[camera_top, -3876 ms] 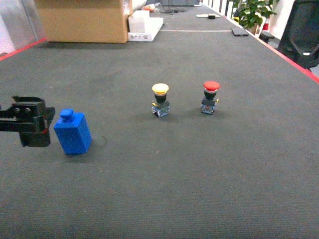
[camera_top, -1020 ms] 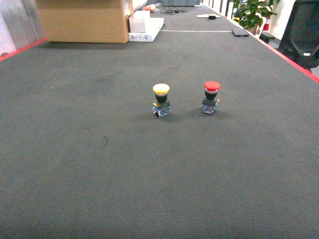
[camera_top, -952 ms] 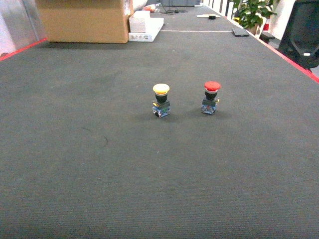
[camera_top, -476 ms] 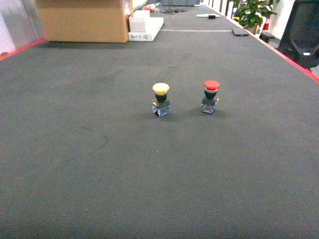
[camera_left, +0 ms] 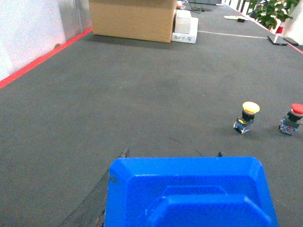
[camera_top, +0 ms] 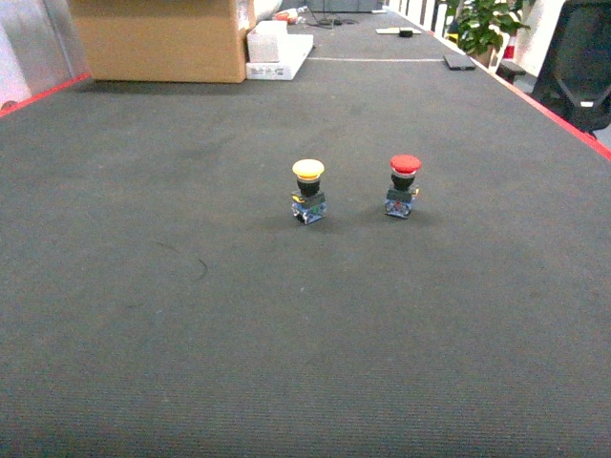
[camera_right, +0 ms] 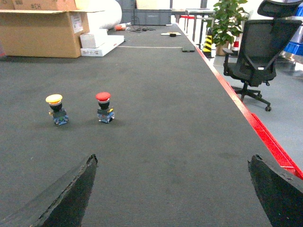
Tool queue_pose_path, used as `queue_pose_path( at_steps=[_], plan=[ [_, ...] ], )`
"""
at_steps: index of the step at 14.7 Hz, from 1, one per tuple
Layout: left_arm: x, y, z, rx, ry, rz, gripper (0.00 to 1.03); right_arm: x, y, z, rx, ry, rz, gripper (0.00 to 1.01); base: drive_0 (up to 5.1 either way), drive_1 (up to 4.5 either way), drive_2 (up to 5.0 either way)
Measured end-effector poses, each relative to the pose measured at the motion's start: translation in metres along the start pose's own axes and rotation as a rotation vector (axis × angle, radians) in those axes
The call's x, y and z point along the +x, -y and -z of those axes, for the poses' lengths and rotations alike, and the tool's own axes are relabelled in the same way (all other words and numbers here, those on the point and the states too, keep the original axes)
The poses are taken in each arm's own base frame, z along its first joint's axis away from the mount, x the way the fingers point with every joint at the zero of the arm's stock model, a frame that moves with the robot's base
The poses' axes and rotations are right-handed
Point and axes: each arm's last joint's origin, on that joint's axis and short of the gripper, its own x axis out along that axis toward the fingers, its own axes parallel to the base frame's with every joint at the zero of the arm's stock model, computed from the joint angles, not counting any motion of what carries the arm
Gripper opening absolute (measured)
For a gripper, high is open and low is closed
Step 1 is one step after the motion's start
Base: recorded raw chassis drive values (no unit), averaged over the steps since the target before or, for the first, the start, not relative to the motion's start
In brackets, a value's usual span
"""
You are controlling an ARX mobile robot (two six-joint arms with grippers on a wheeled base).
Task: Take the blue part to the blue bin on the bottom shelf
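Left wrist view: blue part (camera_left: 189, 194) fills the bottom edge, held between the left gripper's (camera_left: 158, 189) fingers, capped end up, long axis upright. Right gripper (camera_right: 173, 189) fingers spread wide, holding nothing. Beyond: yellow pushbutton (camera_top: 307, 191), red pushbutton (camera_top: 403, 186), cardboard box (camera_top: 158, 38); its label unreadable.

From the head camera I see neither of my arms. On my left wrist camera, the left claw (camera_left: 189, 198) sits at six o'clock with its dark fingers (camera_left: 102, 194) closed against the sides of the blue part (camera_left: 189, 191), which fills the bottom of the view; only the finger at seven o'clock shows clearly. On my right wrist camera, the right claw (camera_right: 173, 189) is spread wide, its two dark fingertips (camera_right: 71, 191) at seven and five o'clock, nothing between them.
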Motion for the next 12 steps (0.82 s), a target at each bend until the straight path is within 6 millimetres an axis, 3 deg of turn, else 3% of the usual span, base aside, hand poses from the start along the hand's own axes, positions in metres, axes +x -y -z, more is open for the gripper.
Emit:
queue_pose_path(
  at_steps=[12],
  plan=[
    [0.0, -0.0002, -0.0001, -0.001, 0.001, -0.002, 0.44, 0.0, 0.0, -0.0001, 0.0, 0.001, 0.0, 0.98, -1.4, -1.36, -1.4]
  ],
)
